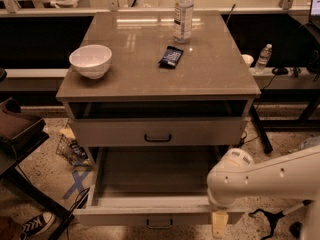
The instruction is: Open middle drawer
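Note:
The middle drawer (150, 181) is pulled far out at the bottom of the cabinet. Its pale bare interior shows, and its front panel with a small dark bar handle (160, 223) is near the lower edge of the view. Above it is another drawer front (115, 132) with a like handle, with a dark gap over it under the tabletop. My white arm (265, 176) comes in from the right. My gripper (219, 224) hangs at the right end of the middle drawer's front panel, away from the handle.
On the cabinet top (215, 69) stand a white bowl (90, 60), a water bottle (183, 14) and a dark packet (170, 56). A dark chair or stand (17, 134) and a shoe (35, 224) are at the left. Cables and a small bottle (263, 58) are at the right.

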`<state>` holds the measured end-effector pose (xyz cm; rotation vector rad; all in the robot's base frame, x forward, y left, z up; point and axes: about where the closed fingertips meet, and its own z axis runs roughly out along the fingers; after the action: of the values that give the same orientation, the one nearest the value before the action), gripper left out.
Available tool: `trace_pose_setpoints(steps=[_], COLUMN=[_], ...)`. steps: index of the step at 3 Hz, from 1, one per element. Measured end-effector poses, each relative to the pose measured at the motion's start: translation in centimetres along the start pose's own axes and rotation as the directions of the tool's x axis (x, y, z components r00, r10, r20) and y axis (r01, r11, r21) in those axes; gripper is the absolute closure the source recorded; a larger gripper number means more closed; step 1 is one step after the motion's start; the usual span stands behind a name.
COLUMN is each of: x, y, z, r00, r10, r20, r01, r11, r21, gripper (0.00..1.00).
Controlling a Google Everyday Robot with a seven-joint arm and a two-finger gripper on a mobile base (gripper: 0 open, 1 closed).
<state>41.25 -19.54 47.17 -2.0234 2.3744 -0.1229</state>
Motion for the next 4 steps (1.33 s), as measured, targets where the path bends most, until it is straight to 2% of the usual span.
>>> trace_pose_setpoints(steps=[1,2,3,4], x=[-0.2,1.6,1.2,1.3], y=[-2.2,-3.4,-3.9,-3.9], z=[-5.9,-7.8,-8.0,-8.1], r00=[1.0,1.0,0.999,0.999], r10=[-0.018,-0.029,-0.035,-0.035], r20=[-0.014,-0.009,0.013,0.013], r01=[0.019,0.03,0.033,0.033], r11=[0.9985,0.9947,0.9919,0.9917], r21=[0.052,0.099,0.123,0.124], gripper=[0.25,0.47,0.7,0.94])
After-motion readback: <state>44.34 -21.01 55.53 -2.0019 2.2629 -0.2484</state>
